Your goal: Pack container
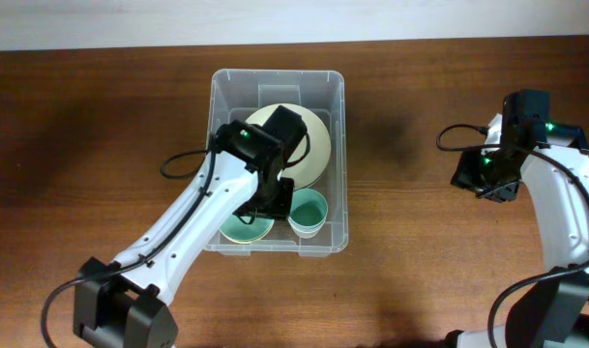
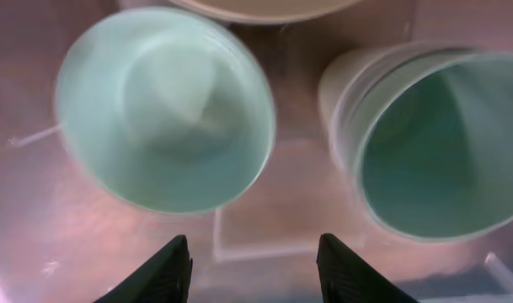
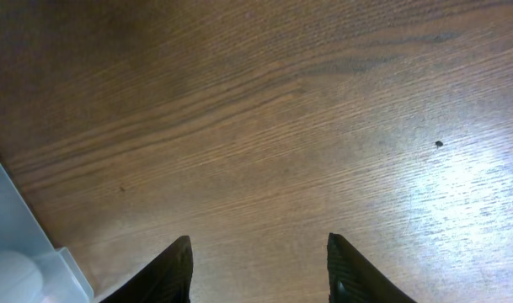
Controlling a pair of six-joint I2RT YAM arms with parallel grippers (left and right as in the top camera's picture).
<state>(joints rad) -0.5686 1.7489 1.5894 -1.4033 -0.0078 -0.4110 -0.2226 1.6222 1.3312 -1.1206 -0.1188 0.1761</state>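
Container [image 1: 275, 74]: clear plastic
Plate [image 1: 316, 150]: pale cream
Bowl [image 2: 163, 109]: mint green
Cup [image 1: 309, 210]: mint green inside, whitish outside
Table [image 1: 439, 271]: dark brown, fine streaked wood grain

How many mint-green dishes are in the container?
At least 3: a mint bowl in the container's near-left corner, partly under the left arm, and a stack of mint cups beside it, near-right. The arm may hide others.

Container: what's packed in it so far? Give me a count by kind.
Cream plate: 1
Green bowl: 1
Green cups: at least 2, nested
Total seen in the container: at least 4
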